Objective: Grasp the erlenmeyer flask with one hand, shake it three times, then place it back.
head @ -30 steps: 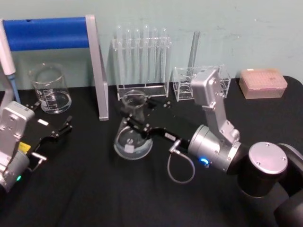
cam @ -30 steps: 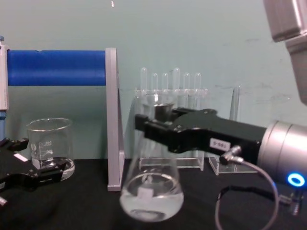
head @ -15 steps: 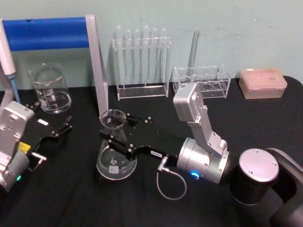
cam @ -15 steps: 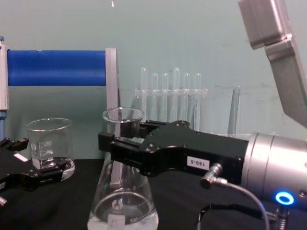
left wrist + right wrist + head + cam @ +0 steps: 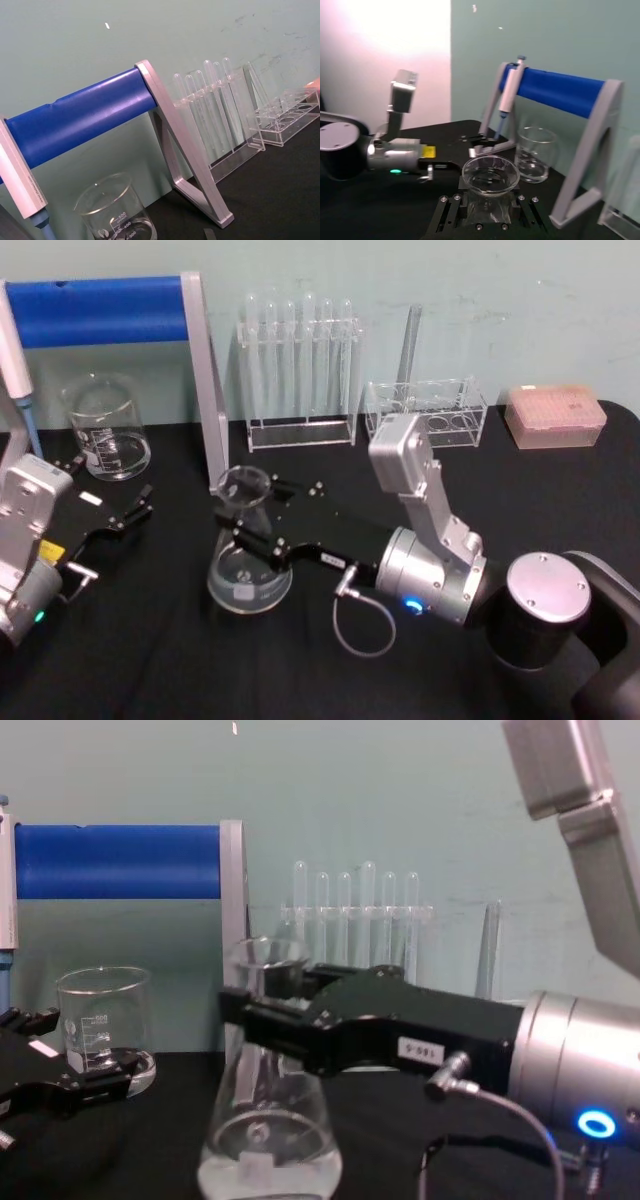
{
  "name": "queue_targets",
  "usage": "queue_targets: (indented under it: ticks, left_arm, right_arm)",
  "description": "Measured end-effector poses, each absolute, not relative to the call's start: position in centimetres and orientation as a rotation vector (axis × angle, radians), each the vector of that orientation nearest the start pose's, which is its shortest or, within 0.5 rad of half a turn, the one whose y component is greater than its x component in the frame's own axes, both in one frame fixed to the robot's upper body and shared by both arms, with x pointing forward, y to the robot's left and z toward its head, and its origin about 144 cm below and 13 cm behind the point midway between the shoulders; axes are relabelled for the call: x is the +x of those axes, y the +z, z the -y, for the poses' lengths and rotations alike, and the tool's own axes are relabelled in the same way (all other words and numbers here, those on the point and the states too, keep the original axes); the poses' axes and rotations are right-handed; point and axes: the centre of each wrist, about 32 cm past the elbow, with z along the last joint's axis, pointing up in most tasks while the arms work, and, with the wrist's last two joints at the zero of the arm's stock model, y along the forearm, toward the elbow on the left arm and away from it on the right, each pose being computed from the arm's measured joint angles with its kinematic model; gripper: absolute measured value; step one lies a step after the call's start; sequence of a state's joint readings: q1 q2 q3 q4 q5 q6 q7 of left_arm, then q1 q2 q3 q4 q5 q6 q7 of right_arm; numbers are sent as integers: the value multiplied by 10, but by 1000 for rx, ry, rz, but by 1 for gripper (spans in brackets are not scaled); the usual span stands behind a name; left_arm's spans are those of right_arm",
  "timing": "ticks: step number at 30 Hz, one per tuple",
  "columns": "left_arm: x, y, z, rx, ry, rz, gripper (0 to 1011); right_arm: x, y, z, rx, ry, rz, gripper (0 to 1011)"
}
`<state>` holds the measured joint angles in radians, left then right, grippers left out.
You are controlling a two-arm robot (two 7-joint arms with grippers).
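The erlenmeyer flask [image 5: 248,562] is a clear cone with a flared rim, left of the table's middle and leaning a little. My right gripper [image 5: 244,524], black with a white label and a silver wrist, is shut on its neck. From the chest the flask [image 5: 268,1140] shows its wide, whitish base low down, with the gripper [image 5: 266,1016] clamped just under the rim. The right wrist view looks down into the flask's rim [image 5: 490,175], with a finger on each side. My left gripper [image 5: 105,490] rests open at the table's left, holding nothing.
A glass beaker [image 5: 105,430] stands at the back left, beside a blue-barred stand [image 5: 205,390] carrying a pipette [image 5: 18,370]. Behind the flask is a rack of test tubes [image 5: 298,370]. A smaller clear rack [image 5: 425,415] and a pink tip box [image 5: 555,415] sit at the back right.
Over the last second my right gripper carried the flask left and toward me. In the last half second it shifted slightly back to the right. The left arm stayed still.
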<state>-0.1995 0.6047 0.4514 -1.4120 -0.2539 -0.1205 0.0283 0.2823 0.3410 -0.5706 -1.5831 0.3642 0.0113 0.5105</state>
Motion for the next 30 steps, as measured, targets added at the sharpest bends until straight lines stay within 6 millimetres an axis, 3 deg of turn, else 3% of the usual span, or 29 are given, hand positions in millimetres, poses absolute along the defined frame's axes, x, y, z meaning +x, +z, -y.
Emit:
queue_targets:
  ticks: [10, 30]
  left_arm:
    - [489, 1140, -310, 305, 1248, 285, 1001]
    - [489, 1140, -310, 305, 1248, 285, 1001]
  right_arm:
    - [504, 1196, 177, -10, -656, 119, 449]
    - [524, 1203, 236, -4, -975, 140, 449]
